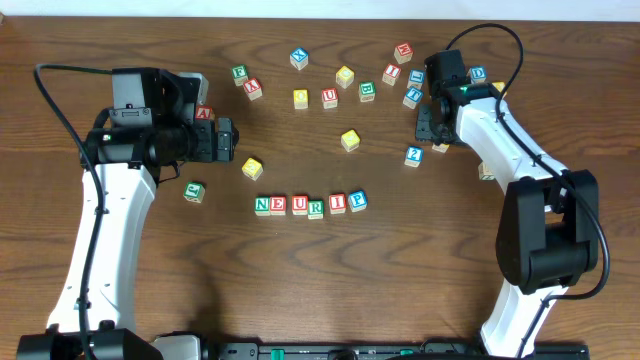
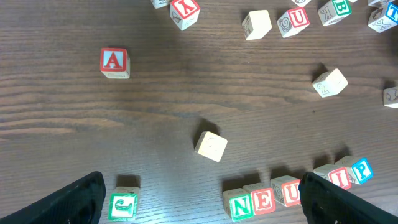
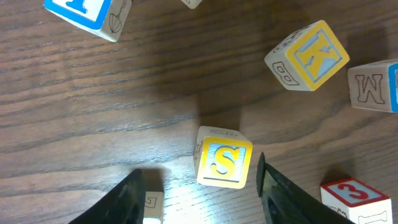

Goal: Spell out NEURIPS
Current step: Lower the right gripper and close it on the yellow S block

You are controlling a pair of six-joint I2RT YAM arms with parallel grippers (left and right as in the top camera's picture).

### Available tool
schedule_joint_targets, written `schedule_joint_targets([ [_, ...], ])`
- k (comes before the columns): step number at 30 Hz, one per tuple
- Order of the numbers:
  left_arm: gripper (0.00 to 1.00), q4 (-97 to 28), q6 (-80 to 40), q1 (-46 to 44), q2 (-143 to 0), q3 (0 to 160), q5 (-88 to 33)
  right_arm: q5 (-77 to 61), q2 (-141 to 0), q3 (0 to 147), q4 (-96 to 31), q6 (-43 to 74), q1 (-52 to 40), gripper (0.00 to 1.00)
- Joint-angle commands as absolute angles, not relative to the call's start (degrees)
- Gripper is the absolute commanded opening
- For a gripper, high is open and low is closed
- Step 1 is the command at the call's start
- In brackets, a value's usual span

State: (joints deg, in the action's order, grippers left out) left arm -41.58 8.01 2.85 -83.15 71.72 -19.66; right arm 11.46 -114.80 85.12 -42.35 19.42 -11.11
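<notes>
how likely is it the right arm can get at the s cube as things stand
Probably yes: the right hand hangs over the S cube, its fingers spread on either side, and the 3 cube nearby sits apart.

NEURIP row (image 1: 310, 204) front centre on table (image 1: 300, 270), S cube (image 3: 224, 158) behind to its right, other cubes (image 1: 345, 75) scattered behind

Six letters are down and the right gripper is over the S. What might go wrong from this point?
1. The S cube sits off-centre in the open right gripper, nearer one finger; closing may twist or shove it.
2. A pale cube lies right at the other finger and the 3 cube is close; either may get knocked.
3. The S must go beside the P cube; setting it down could nudge the P out of line.
</notes>
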Motion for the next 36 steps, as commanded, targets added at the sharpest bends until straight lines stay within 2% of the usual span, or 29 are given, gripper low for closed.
schedule_joint_targets([
  [1,0.98,-41.6,9.2,3.0,-83.2,73.0,-20.5,13.6,-115.1,86.2,-42.2,21.0,-11.3,0.54],
  [36,0.98,-41.6,9.2,3.0,-83.2,73.0,-20.5,15.1,-115.5,84.1,-41.1,22.8,-11.0,0.53],
])
